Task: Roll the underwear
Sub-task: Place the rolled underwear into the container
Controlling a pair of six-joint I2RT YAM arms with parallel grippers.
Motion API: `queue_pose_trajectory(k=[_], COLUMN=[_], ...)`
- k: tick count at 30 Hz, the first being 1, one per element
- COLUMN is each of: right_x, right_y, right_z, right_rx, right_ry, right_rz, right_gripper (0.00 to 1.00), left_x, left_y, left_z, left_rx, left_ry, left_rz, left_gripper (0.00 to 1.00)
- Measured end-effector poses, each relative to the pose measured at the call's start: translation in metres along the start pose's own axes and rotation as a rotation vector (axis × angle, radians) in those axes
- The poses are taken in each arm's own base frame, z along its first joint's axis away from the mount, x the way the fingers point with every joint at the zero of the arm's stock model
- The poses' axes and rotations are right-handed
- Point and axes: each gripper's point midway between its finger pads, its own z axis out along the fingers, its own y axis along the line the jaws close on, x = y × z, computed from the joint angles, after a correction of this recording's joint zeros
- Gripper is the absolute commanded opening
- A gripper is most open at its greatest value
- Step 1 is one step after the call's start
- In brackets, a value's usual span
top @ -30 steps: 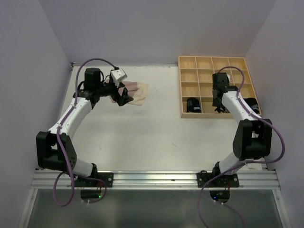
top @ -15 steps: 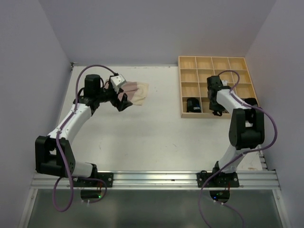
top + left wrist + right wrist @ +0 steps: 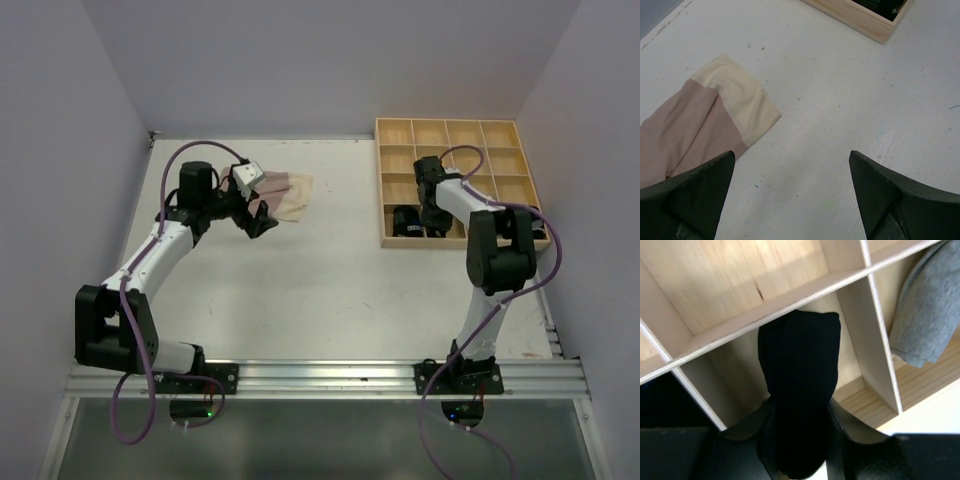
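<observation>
My right gripper (image 3: 437, 222) (image 3: 799, 415) is shut on a rolled black underwear (image 3: 797, 370), held down over a front compartment of the wooden tray (image 3: 448, 122). A second black roll (image 3: 405, 222) sits in the compartment to its left. A grey underwear (image 3: 932, 305) lies in the compartment on the other side. A pale beige-pink underwear (image 3: 292, 195) (image 3: 705, 125) lies flat on the table at the back left. My left gripper (image 3: 262, 218) (image 3: 792, 195) hovers open just beside its near corner, with only bare table between the fingers (image 3: 695, 190).
The tray's thin dividers (image 3: 790, 295) stand close around the held roll. The tray's near corner (image 3: 860, 15) shows at the top of the left wrist view. Grey walls enclose the white table (image 3: 330, 290) on three sides.
The right arm has moved slightly left over the tray with the black roll still gripped, closer to the other black roll. The left gripper has barely shifted.
</observation>
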Motion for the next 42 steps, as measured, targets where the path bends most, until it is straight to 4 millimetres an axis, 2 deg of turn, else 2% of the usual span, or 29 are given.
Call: queue_pose_trajectory(k=[9,12,13,15,16,18,19,25,30,34,39,42], right_x=[0.004,0.005,0.005,0.006,0.006,0.006,0.006,0.006,0.006,0.001,-0.014,-0.03], right_y=[0.011,0.011,0.012,0.012,0.012,0.013,0.013,0.004,0.0,0.007,0.012,0.014], right_z=[0.004,0.005,0.005,0.006,0.006,0.006,0.006,0.007,0.005,-0.002,-0.025,-0.043], right_rx=[-0.019,-0.031,-0.036,-0.05,-0.055,-0.063,-0.065,-0.064,-0.068,-0.12,-0.198,-0.239], right_ry=[0.054,0.069,0.072,0.082,0.086,0.091,0.093,0.097,0.098,0.086,0.045,-0.004], right_rz=[0.075,0.094,0.1,0.111,0.118,0.122,0.123,0.134,0.135,0.149,0.171,0.173], right_gripper=[0.0,0.09,0.17,0.24,0.31,0.37,0.44,0.73,0.81,0.83,0.87,0.97], left_x=[0.002,0.002,0.002,0.002,0.003,0.003,0.003,0.004,0.002,0.0,-0.007,-0.015], left_y=[0.002,0.002,0.002,0.002,0.002,0.002,0.002,0.002,0.003,0.003,0.007,0.012], left_z=[-0.001,-0.001,-0.001,-0.001,-0.001,-0.001,-0.001,-0.002,-0.002,-0.002,-0.002,-0.001], left_rx=[-0.006,-0.006,-0.006,-0.006,-0.007,-0.007,-0.008,-0.005,-0.005,-0.007,-0.019,-0.029], left_ry=[0.002,0.002,0.002,0.002,0.003,0.003,0.003,0.008,0.009,0.007,-0.001,-0.008], left_rz=[-0.005,-0.005,-0.005,-0.005,-0.005,-0.005,-0.006,-0.01,-0.012,-0.014,-0.036,-0.062], left_gripper=[1.0,1.0,1.0,1.0,1.0,1.0,1.0,1.0,1.0,1.0,1.0,1.0])
